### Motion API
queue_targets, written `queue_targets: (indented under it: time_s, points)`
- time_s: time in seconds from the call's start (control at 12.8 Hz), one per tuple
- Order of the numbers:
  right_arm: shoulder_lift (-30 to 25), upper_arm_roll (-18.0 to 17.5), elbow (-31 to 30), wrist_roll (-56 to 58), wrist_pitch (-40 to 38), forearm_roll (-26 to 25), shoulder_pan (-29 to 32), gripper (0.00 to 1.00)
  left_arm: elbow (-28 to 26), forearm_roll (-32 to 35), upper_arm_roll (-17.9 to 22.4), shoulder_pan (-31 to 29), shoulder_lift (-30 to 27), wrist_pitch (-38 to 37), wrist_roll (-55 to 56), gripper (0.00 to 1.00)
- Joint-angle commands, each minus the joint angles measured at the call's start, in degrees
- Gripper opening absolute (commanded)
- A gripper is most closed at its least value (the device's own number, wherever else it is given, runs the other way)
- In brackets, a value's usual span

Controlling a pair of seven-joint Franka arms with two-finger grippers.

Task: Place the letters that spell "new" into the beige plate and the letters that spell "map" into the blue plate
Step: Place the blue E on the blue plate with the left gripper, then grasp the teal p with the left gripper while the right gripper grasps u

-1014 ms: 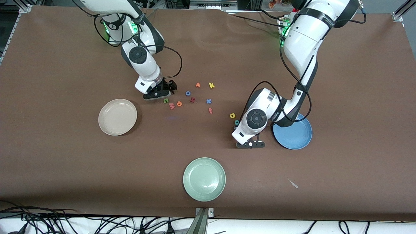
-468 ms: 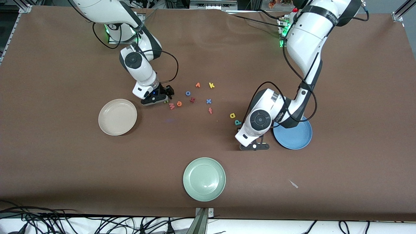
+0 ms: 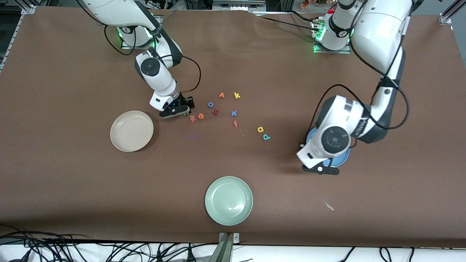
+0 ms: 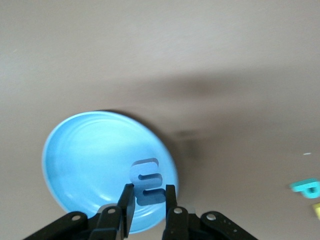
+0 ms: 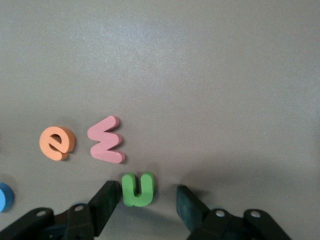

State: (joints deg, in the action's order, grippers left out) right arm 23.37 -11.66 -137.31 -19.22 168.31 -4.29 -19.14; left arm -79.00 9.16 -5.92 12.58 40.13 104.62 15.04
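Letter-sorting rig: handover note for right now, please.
Left tool: shut on the blue m, over the blue plate.
Right tool: down at the table, open fingers either side of the green n, not yet gripped.
On the table: orange e, red w, yellow a, teal p and other letters.
Done: nothing in the blue plate or beige plate.
Left: all the letters.

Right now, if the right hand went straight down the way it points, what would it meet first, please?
Most likely the green n, which lies on the table between the open fingers of the right hand; the gap left looks small, though depth is unclear.
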Motion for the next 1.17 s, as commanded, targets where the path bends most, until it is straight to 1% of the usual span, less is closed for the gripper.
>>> queue_targets:
  time_s: [0.0, 0.08, 0.23, 0.39, 0.47, 0.55, 0.62, 0.7, 0.78, 0.86, 0.94, 1.01, 1.09]
  points:
    - [0.54, 0.06, 0.47, 0.76, 0.79, -0.89, -0.02, 0.44, -2.65, 1.91, -0.50, -1.85, 0.99, 0.93, -1.85, 0.00]
    - [0.54, 0.06, 0.47, 0.76, 0.79, -0.89, -0.02, 0.38, -3.00, 2.26, -0.50, -2.21, 1.70, 2.51, -3.77, 0.00]
    - [0.01, 0.06, 0.47, 1.37, 0.53, -0.89, -0.02, 0.32, -5.36, 2.18, -0.67, -3.96, 2.67, 7.24, -5.28, 0.00]
    - [-0.86, 0.15, 0.47, 1.47, -0.78, -0.89, 0.07, 0.31, -8.35, 2.18, -0.67, -4.49, 2.94, 12.08, -5.98, 0.00]
    - [-1.74, 0.24, 0.47, 1.99, -1.84, -0.89, 0.16, 0.31, -8.54, 2.18, -0.68, -4.85, 3.03, 12.54, -6.95, 0.00]
    - [-2.71, 0.76, 1.08, 2.78, -3.94, -0.89, 0.33, 0.31, -8.46, 2.18, -0.68, -5.28, 3.03, 12.45, -7.48, 0.04]
    - [-4.11, 1.72, 2.39, 4.26, -8.31, -0.89, 0.33, 0.31, -8.45, 1.83, -0.68, -5.38, 3.03, 12.45, -7.48, 0.25]
    - [-5.51, 1.99, 4.40, 5.58, -13.75, -0.89, 0.33, 0.31, -8.37, 1.83, -0.68, -5.20, 2.85, 12.10, -7.48, 0.57]
    - [-6.48, 3.04, 6.34, 7.08, -18.50, -0.89, 0.33, 0.31, -8.19, 1.83, -0.85, -5.20, 2.50, 11.75, -7.57, 0.98]
    - [-7.19, 3.92, 8.27, 9.27, -22.98, -0.72, 0.33, 0.31, -7.84, 1.22, -1.20, -5.11, 1.80, 10.97, -7.22, 1.00]
    - [-7.81, 5.23, 9.77, 11.64, -26.42, -0.19, 0.33, 0.31, -7.49, 1.04, -1.29, -4.68, 0.23, 8.78, -6.70, 1.00]
    - [-7.99, 5.60, 10.92, 12.27, -28.37, 0.16, 0.33, 0.31, -7.40, 1.04, -2.42, -4.59, -1.26, 7.28, -6.69, 1.00]
    - [-7.99, 5.34, 11.01, 11.23, -28.74, 0.34, 0.33, 0.34, -7.31, 0.69, -4.00, -5.11, -2.24, 7.01, -6.52, 1.00]
